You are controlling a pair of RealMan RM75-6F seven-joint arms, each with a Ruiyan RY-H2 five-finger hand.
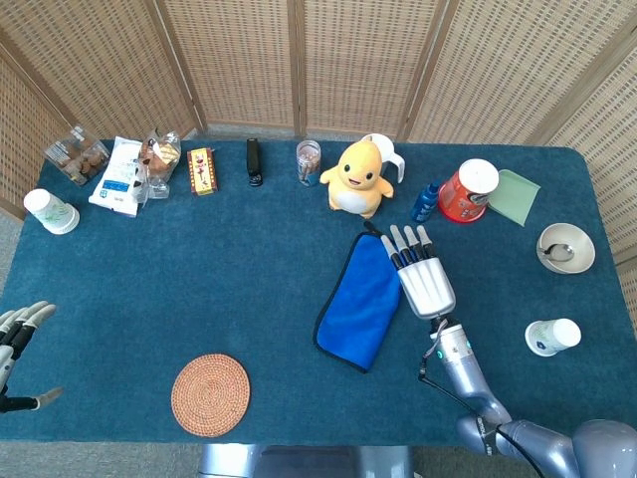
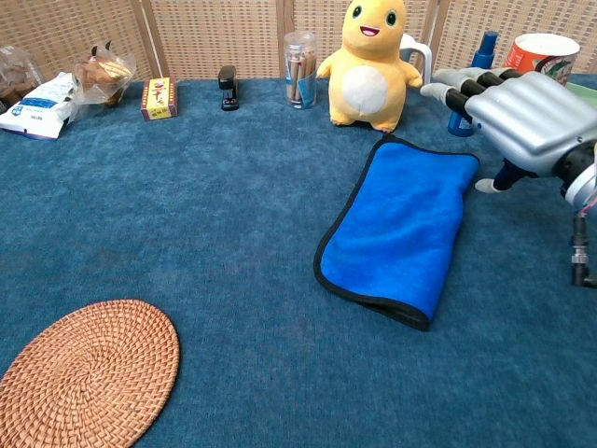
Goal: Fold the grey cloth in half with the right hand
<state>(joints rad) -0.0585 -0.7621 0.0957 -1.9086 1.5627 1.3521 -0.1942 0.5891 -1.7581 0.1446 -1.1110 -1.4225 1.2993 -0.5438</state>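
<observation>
The cloth [image 1: 360, 304] is bright blue with a dark hem and lies doubled over, flat on the blue table; its folded edge [image 2: 438, 245] faces right. My right hand [image 1: 423, 279] hovers just right of the cloth's far right corner, fingers straight and apart, palm down, holding nothing. In the chest view the right hand [image 2: 522, 117] is off the cloth [image 2: 401, 224] and above the table. My left hand [image 1: 15, 339] shows at the far left edge of the head view, fingers spread and empty.
A yellow plush toy [image 1: 353, 177] stands just beyond the cloth. A blue spray bottle [image 1: 426, 202] and a red cup [image 1: 470, 189] are behind the right hand. A paper cup [image 1: 550, 337] and a bowl [image 1: 565, 248] stand to the right. A woven coaster [image 1: 210, 394] lies front left.
</observation>
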